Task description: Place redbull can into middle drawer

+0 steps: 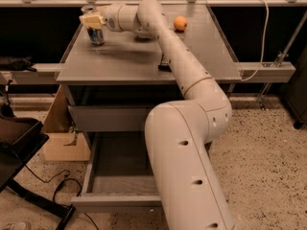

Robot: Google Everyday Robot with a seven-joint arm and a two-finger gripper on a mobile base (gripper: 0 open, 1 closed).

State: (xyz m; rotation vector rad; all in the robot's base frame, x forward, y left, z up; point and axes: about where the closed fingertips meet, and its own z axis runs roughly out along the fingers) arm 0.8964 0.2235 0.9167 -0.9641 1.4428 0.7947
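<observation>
The redbull can (96,36) stands upright at the far left of the grey cabinet top (120,56). My gripper (91,20) is around the can's upper body, just below its rim. The arm reaches across the cabinet top from the lower right. The middle drawer (117,169) is pulled open below, its grey floor bare, with its front (112,202) towards the camera. The arm's large body covers the drawer's right part.
The upper drawer (108,118) is shut. An orange (180,23) lies at the back of the top. A black snack bar (164,64) peeks out beside the arm. A cardboard box (62,138) and a black stand (19,138) are on the floor at left.
</observation>
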